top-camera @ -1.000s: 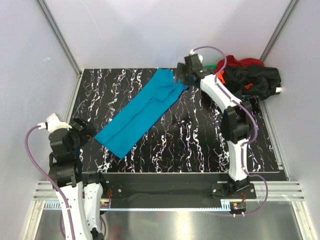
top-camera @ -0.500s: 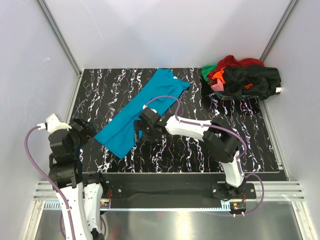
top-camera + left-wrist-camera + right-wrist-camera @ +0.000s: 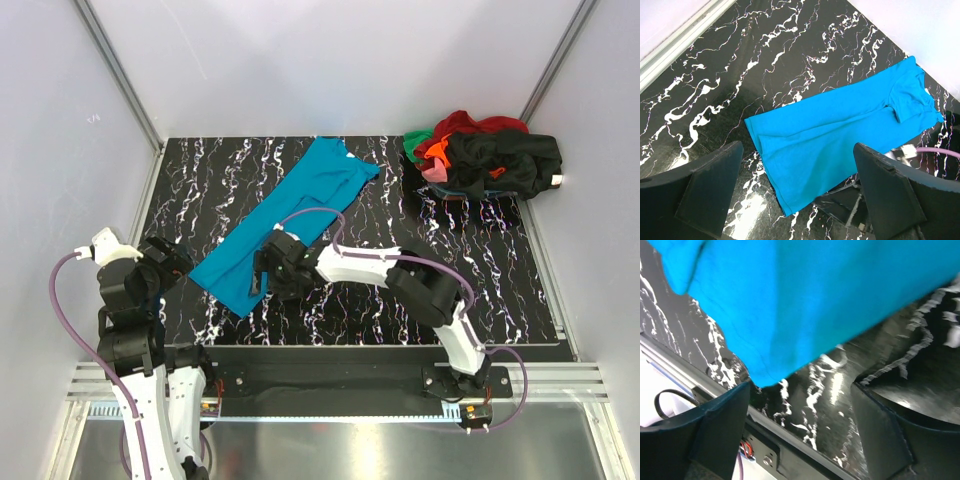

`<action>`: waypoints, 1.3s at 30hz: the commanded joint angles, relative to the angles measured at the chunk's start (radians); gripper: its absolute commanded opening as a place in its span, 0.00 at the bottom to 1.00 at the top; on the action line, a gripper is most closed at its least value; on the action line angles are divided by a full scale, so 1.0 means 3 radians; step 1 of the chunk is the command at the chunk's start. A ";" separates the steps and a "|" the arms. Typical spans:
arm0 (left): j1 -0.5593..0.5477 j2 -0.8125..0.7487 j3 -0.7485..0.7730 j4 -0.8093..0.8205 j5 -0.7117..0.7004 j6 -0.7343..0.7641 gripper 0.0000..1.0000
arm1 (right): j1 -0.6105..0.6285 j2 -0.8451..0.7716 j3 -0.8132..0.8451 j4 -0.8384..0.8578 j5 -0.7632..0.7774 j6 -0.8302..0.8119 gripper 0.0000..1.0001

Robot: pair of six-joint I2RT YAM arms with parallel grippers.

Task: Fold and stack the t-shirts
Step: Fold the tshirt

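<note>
A teal-blue t-shirt (image 3: 285,220), folded into a long strip, lies diagonally on the black marbled table (image 3: 200,180). It also shows in the left wrist view (image 3: 840,135) and the right wrist view (image 3: 805,295). My right gripper (image 3: 258,280) is open and low at the shirt's near-right edge, close to its bottom corner; its fingers (image 3: 715,430) straddle the hem. My left gripper (image 3: 178,262) is open and empty at the table's left edge, just left of the shirt's bottom end. A pile of black, red, orange, green and pink t-shirts (image 3: 490,155) lies at the back right.
Pale walls with metal corner posts (image 3: 120,70) close in the table on three sides. A metal rail (image 3: 330,385) runs along the near edge by the arm bases. The right arm (image 3: 400,275) stretches low across the table's middle.
The right arm has swung from the shirt's far end at the back down to its near end, moving left along the shirt's edge. The left arm has not moved.
</note>
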 commanded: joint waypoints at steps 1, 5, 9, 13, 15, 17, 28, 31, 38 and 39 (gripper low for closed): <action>0.0013 -0.0066 0.0001 0.0157 0.0053 0.0065 0.99 | 0.0102 0.0141 0.0183 0.0145 -0.0091 0.0190 0.87; 0.0018 -0.0061 0.0001 0.0157 0.0053 0.0070 0.99 | 0.0158 0.0351 0.0346 0.0165 -0.0142 0.0262 0.74; 0.0018 -0.0061 0.0007 0.0157 0.0053 0.0075 0.99 | 0.0164 0.0387 0.0326 0.0160 -0.0152 0.0359 0.52; 0.0013 -0.0066 0.0007 0.0157 0.0053 0.0080 0.99 | 0.0174 0.0412 0.0285 0.0160 -0.0142 0.0374 0.38; 0.0018 -0.0076 0.0007 0.0157 0.0058 0.0075 0.99 | 0.0184 0.0469 0.0275 0.0165 -0.0142 0.0379 0.31; 0.0018 -0.0076 0.0007 0.0157 0.0058 0.0075 0.99 | 0.0179 0.0530 0.0270 0.0165 -0.0122 0.0369 0.24; 0.0023 -0.0081 0.0017 0.0141 0.0017 0.0085 0.99 | 0.0102 0.0133 -0.0373 0.0165 0.0144 0.0282 0.00; 0.0018 -0.0066 0.0017 0.0136 0.0027 0.0090 0.99 | 0.0062 -0.0220 -0.0976 0.0186 0.0262 0.0287 0.00; 0.0018 -0.0040 0.0022 0.0136 0.0053 0.0106 0.99 | 0.0026 -0.1243 -0.2413 0.0211 0.0512 0.0481 0.00; 0.0018 -0.0035 0.0017 0.0136 0.0053 0.0106 0.99 | 0.0026 -0.1492 -0.2683 0.0206 0.0523 0.0517 0.00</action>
